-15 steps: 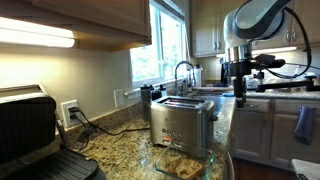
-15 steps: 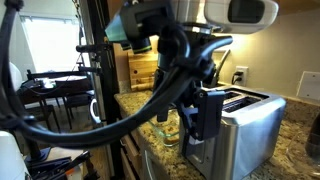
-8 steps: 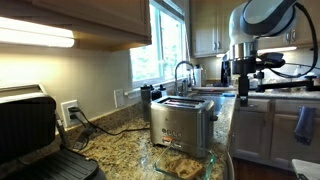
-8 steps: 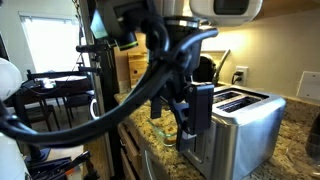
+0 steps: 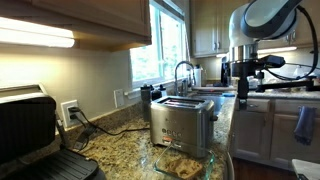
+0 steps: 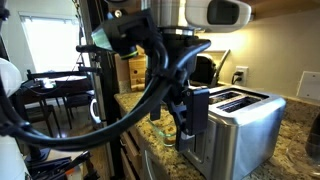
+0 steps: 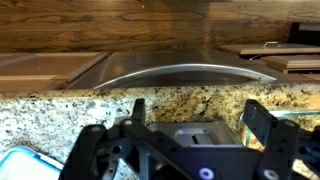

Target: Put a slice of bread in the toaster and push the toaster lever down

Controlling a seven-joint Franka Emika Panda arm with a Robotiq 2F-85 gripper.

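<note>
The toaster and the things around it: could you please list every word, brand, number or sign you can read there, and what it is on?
None can be read in any view.
On the toaster, the dark controls on its front may carry marks, but they are too small and blurred to read.

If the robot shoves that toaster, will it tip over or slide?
Tipping seems unlikely: the toaster looks boxy, low and broad-based. It may slide a little, since the counter looks like polished stone. Its brushed metal body probably feels stiff and fairly heavy for its size.
</note>
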